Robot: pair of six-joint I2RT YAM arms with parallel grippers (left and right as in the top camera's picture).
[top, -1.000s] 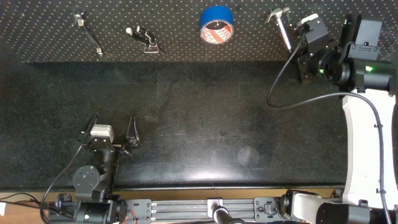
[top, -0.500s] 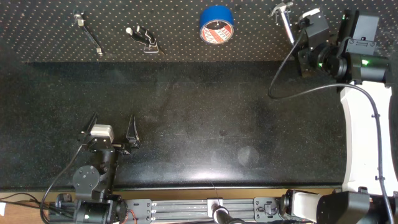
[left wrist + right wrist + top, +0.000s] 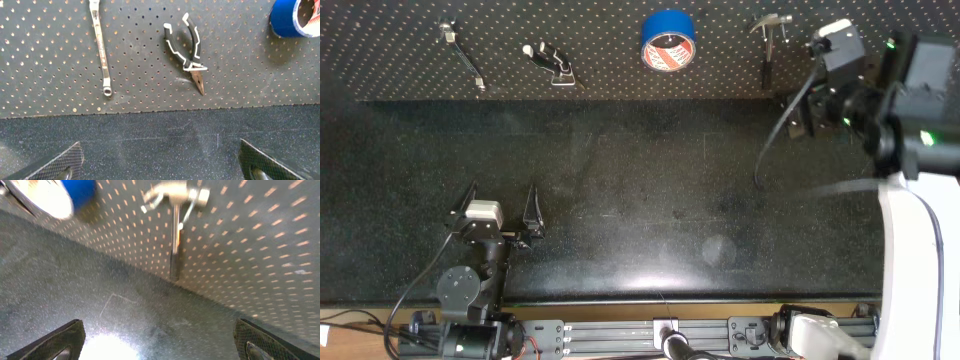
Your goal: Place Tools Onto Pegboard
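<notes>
Four items are hanging on pegboard (image 3: 600,60): wrench (image 3: 465,58), pliers (image 3: 550,62), tape (image 3: 668,40), hammer (image 3: 767,45); left gripper (image 3: 161,149), right gripper (image 3: 157,327) fingers are gaping wide, empty.

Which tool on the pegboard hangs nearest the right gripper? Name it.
The hammer, hanging at the board's right end, directly ahead of the open right gripper; the blue tape roll, pliers and wrench hang farther left.
</notes>
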